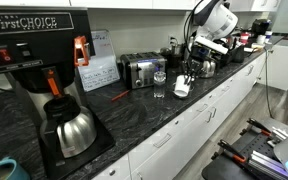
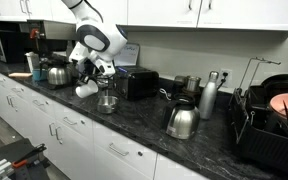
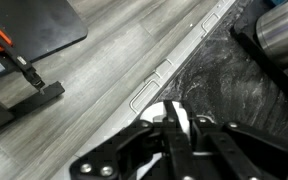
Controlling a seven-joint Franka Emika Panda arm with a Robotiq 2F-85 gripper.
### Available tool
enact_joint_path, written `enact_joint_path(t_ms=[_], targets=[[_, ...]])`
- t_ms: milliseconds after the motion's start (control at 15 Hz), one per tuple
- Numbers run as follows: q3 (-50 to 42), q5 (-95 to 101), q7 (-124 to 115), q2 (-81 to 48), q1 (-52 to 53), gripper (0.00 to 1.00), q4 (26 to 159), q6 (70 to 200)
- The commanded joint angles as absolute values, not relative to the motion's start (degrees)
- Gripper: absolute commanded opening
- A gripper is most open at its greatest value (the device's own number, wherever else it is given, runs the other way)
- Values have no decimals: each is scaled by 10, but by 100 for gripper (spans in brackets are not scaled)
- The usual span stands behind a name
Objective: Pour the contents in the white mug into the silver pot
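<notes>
The white mug [image 1: 182, 88] hangs tilted just above the dark counter, seen in both exterior views [image 2: 85, 90]. My gripper [image 1: 187, 77] is shut on it from above [image 2: 93, 79]. In the wrist view the black fingers [image 3: 171, 140] are pinched together on the mug's white edge [image 3: 154, 112], and I cannot see inside the mug. A shiny metal vessel that seems to be the silver pot [image 2: 57, 73] stands on the counter right beside the mug. The mug is not over it.
The silver pot [image 1: 160, 86] stands next to the mug in front of a toaster [image 1: 140, 70]. A coffee maker with a steel carafe [image 1: 70, 128] fills one end of the counter. A steel kettle [image 2: 181, 121] and a dish rack [image 2: 269, 125] sit at the other.
</notes>
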State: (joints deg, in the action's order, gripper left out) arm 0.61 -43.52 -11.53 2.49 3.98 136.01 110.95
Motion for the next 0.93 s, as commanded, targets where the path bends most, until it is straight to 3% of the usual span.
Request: enact_joint_path(t_ms=[0,867], targets=[[6,-472,-120,-12,27,2,1319,1046],[-25,-568,-165,-60,-11,2,1296,1049]])
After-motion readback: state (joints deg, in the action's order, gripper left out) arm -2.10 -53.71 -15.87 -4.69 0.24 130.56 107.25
